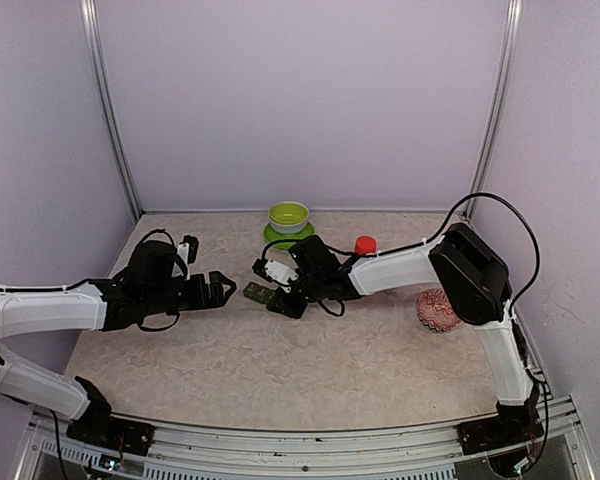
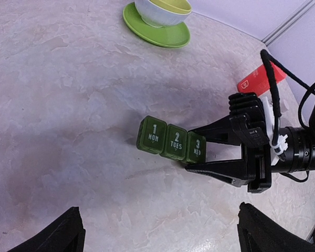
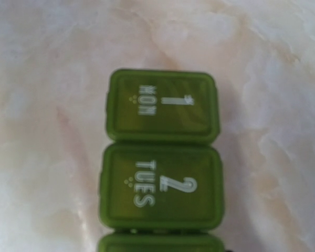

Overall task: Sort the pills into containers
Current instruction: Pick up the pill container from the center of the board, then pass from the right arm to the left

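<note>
Containers [image 2: 171, 142] lie lids up; long axis left-right, MON end leftward

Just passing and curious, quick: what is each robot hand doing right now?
Left hand: open, holding nothing.
Right hand: straddling the WED end of the green pill box; it grips it.

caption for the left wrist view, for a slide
The right gripper straddles the Wed end of the green pill strip, lids shut, on the marbled table; lime bowl behind.
</note>
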`<move>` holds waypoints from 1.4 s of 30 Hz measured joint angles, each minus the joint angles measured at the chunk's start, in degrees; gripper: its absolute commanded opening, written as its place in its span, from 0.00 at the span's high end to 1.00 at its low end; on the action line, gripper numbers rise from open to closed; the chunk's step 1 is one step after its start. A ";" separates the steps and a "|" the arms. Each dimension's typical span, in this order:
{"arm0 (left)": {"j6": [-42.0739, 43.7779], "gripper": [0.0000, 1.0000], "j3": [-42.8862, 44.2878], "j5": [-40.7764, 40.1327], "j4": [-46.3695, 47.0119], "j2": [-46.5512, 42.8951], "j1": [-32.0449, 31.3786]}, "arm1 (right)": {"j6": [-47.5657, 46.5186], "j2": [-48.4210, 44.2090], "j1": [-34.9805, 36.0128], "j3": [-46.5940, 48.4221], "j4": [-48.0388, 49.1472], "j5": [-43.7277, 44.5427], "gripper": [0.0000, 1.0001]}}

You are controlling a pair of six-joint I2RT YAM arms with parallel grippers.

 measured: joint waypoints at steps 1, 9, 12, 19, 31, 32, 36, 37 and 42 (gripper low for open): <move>0.00 0.01 0.00 0.00 -0.02 0.00 0.00 | 0.00 -0.24 0.00 -0.37 0.22 0.04 0.68; -0.07 0.01 0.02 3.65 -0.02 -0.07 1.29 | -1.53 -8.92 1.20 -8.96 1.44 1.86 0.69; -0.07 0.01 0.04 6.32 0.02 -0.37 2.19 | -2.34 -13.90 2.91 -12.92 2.75 3.02 0.69; -1.14 0.01 -0.09 15.72 3.08 -0.59 4.28 | -3.19 -22.67 7.45 -20.83 6.91 5.49 0.69; -6.25 0.14 -2.84 31.76 14.23 1.07 4.92 | -3.10 -29.24 11.26 -28.85 10.10 10.21 0.70; -6.62 0.14 -2.93 32.74 14.99 1.53 4.83 | -3.13 -29.92 11.47 -29.22 10.36 10.56 0.70; -8.55 0.17 -3.52 36.26 18.47 3.48 4.11 | -3.21 -31.93 12.33 -30.21 11.72 11.96 0.70; -9.03 0.17 -3.52 37.05 19.37 3.96 3.74 | -3.21 -32.26 12.55 -30.45 12.13 12.17 0.70; -11.26 0.28 -3.52 39.95 24.09 6.03 2.14 | -3.39 -33.05 13.60 -31.50 13.42 13.68 0.70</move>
